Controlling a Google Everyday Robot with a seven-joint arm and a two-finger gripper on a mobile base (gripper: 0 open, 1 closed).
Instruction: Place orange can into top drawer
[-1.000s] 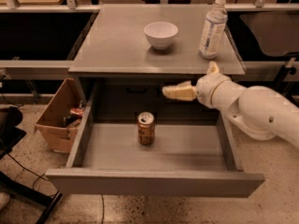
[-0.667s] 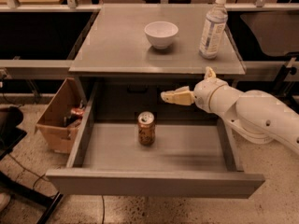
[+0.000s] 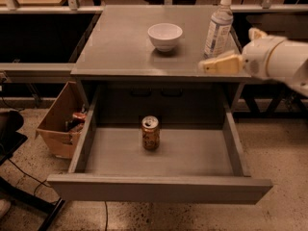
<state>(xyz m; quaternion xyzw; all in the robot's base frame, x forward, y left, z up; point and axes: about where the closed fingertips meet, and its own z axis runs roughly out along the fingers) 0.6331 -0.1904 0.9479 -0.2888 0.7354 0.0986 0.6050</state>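
Note:
The orange can (image 3: 150,133) stands upright on the floor of the open top drawer (image 3: 159,189), near its middle, with nothing touching it. My gripper (image 3: 230,49) is up at the table's right edge, above and to the right of the can and clear of the drawer. Its cream fingers (image 3: 219,64) are spread apart and hold nothing. One finger points left, in front of the water bottle.
A white bowl (image 3: 165,36) and a clear water bottle (image 3: 218,27) with a white cap stand on the grey tabletop (image 3: 115,47). A brown cardboard box (image 3: 62,124) with items in it sits on the floor left of the drawer. A dark chair base (image 3: 19,186) is at the lower left.
My gripper has risen out of the drawer space and moved right, to well above tabletop height near the bottle. The can has stayed where it was.

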